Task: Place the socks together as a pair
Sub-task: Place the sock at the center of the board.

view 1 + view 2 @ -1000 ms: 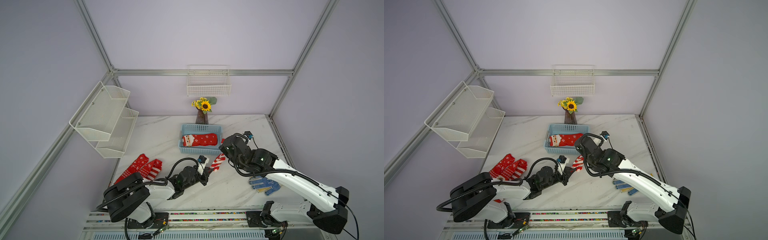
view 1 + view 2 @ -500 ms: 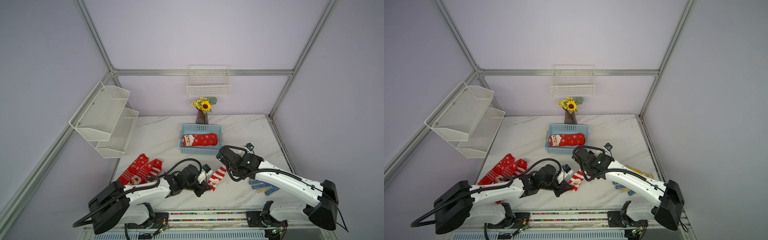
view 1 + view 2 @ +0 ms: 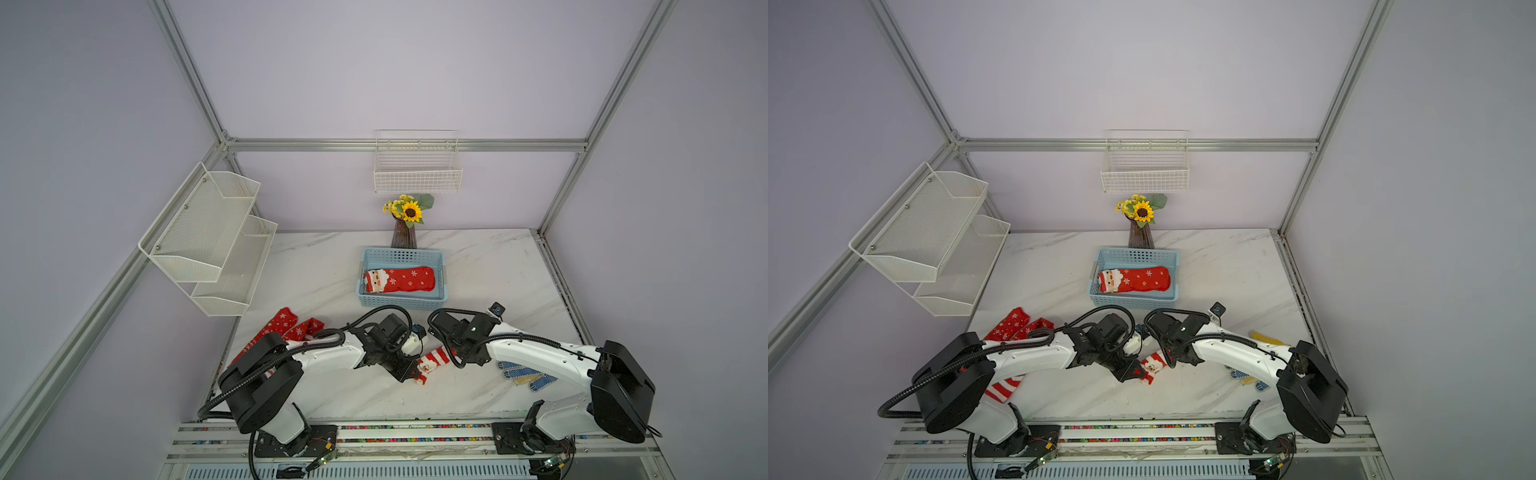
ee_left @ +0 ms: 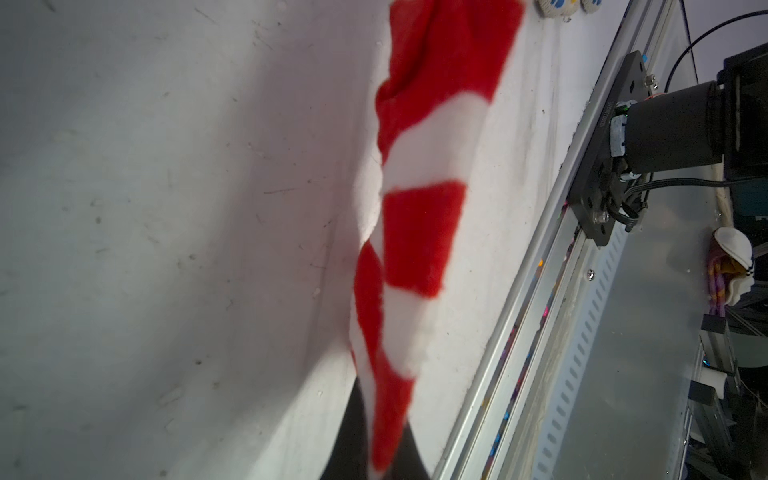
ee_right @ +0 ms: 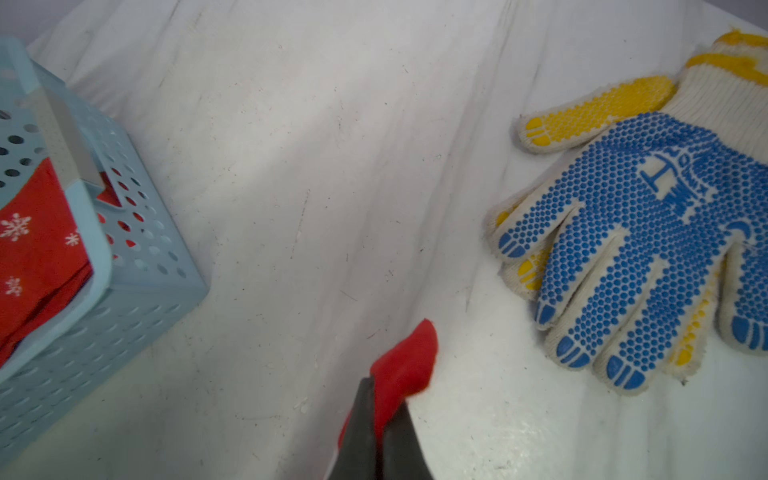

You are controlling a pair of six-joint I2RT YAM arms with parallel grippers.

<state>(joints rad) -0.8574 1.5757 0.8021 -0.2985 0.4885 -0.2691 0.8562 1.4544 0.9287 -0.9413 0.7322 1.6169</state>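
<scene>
- Lowered and drawn toward the front edge over the last second: striped Santa sock (image 3: 433,363), now strung low over the table (image 3: 332,266) between both claws.
- Soft, light, limp knit; sure to sag where unsupported, so best gripped at both ends.
- Left claw (image 3: 412,373) clamped on the figure end; right claw (image 5: 380,424) clamped on the red toe.
- Probable mate: striped sock (image 3: 1000,388) under the left arm's base, well apart.
- Beyond: Santa sock (image 3: 401,280) in blue basket (image 3: 403,251), snowflake socks (image 3: 286,326), dotted gloves (image 5: 648,232).
</scene>
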